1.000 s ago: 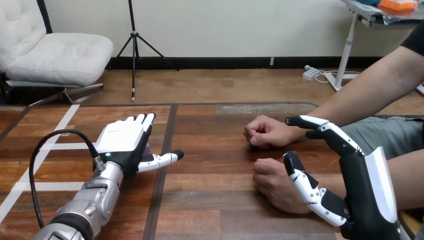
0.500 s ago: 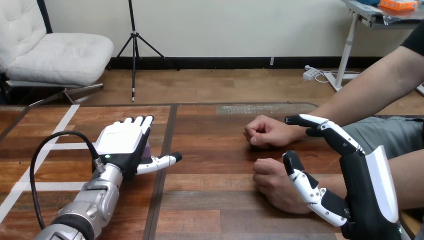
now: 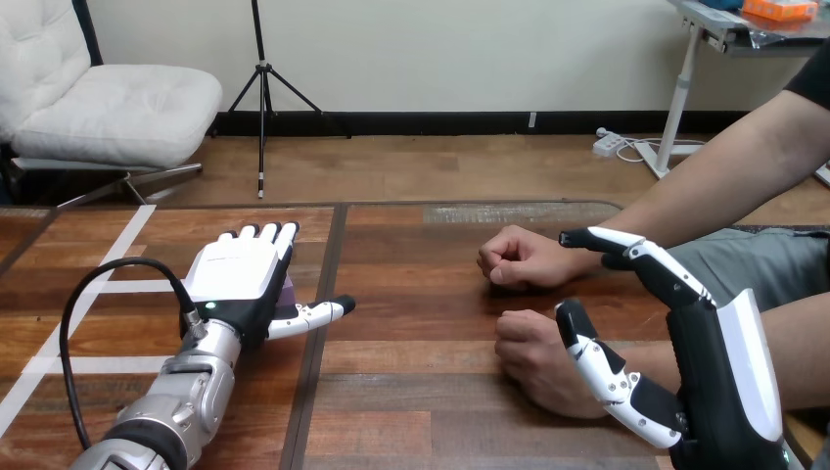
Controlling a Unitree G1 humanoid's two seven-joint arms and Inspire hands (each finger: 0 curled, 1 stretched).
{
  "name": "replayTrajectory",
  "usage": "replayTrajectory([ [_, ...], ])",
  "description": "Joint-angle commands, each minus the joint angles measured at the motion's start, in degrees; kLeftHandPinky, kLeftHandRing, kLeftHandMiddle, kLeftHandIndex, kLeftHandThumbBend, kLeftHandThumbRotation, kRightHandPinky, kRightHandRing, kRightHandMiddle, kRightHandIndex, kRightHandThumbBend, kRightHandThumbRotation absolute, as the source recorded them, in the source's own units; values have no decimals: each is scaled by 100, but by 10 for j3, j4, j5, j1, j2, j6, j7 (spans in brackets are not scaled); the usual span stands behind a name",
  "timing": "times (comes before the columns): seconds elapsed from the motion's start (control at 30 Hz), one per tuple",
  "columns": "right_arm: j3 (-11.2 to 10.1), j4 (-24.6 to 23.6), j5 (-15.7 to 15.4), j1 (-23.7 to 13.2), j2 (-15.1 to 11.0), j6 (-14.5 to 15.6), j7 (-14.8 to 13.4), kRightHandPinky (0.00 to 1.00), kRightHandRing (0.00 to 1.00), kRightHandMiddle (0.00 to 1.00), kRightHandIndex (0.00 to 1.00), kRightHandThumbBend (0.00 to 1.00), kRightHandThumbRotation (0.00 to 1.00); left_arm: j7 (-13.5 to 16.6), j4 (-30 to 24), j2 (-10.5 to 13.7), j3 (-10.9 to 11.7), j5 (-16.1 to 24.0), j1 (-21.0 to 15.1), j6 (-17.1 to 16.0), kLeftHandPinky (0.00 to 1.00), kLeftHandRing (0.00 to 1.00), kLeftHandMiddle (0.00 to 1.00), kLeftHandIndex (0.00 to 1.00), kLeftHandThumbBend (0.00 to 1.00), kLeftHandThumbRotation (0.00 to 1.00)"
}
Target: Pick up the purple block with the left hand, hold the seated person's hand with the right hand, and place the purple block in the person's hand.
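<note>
You see little of the purple block (image 3: 291,290): one thin violet sliver under the palm edge of the left hand (image 3: 240,279), by the base of the thumb. Its shape and faces are hidden. Judge it as a small, stiff, light piece, likely smooth enough to slide on wood, so you should pinch it across two opposite sides between thumb and fingers rather than press down on top.

It lies on the table's (image 3: 421,294) left half, just left of the dark seam, about midway between the far and near edges. The left hand lies flat over it, fingers straight and thumb stuck out sideways, grasping nothing; you cannot tell whether the palm touches the block.

Toward the right edge, the person's nearer fist (image 3: 533,357) and farther fist (image 3: 519,257) rest closed on the wood. Your right hand (image 3: 719,392) is spread wide beside the nearer fist, curled round nothing.
</note>
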Motion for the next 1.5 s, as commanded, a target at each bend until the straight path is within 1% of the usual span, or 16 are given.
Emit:
replayTrajectory([
  [0.0, -6, -24, 3, -17, -10, -5, 2, 73, 77, 75, 71, 36, 47, 18, 0, -4, -6, 6, -16, 5, 100, 100, 100, 100, 68, 100],
  [0.2, -7, -24, 1, -16, -10, -5, 1, 73, 77, 75, 71, 36, 47, 25, 2, -5, -6, 3, -15, 4, 100, 100, 100, 100, 68, 100],
  [0.3, -7, -24, 1, -16, -10, -5, 2, 73, 77, 75, 71, 36, 47, 26, 3, -7, -8, 4, -16, 9, 100, 100, 100, 100, 68, 100],
  [0.43, -7, -25, 1, -16, -9, -5, 3, 74, 77, 75, 71, 36, 47, 35, 3, -8, -6, 1, -14, 7, 100, 100, 100, 100, 66, 99],
  [0.83, -6, -27, 6, -16, -8, -4, 9, 74, 77, 75, 72, 36, 46, 33, 5, -11, -7, 0, -16, 9, 98, 99, 99, 99, 63, 98],
  [1.03, -6, -27, 6, -16, -8, -3, 11, 74, 77, 75, 72, 36, 46, 34, 6, -13, -5, -3, -16, 8, 97, 98, 99, 99, 61, 95],
  [1.3, -8, -26, 1, -18, -9, -6, 8, 74, 77, 75, 72, 35, 46, 40, 7, -15, -6, -2, -16, 11, 94, 95, 97, 97, 58, 88],
  [1.47, -8, -28, 3, -17, -8, -4, 9, 74, 77, 75, 72, 35, 46, 31, 8, -17, -3, -6, -18, 15, 94, 95, 97, 97, 57, 86],
])
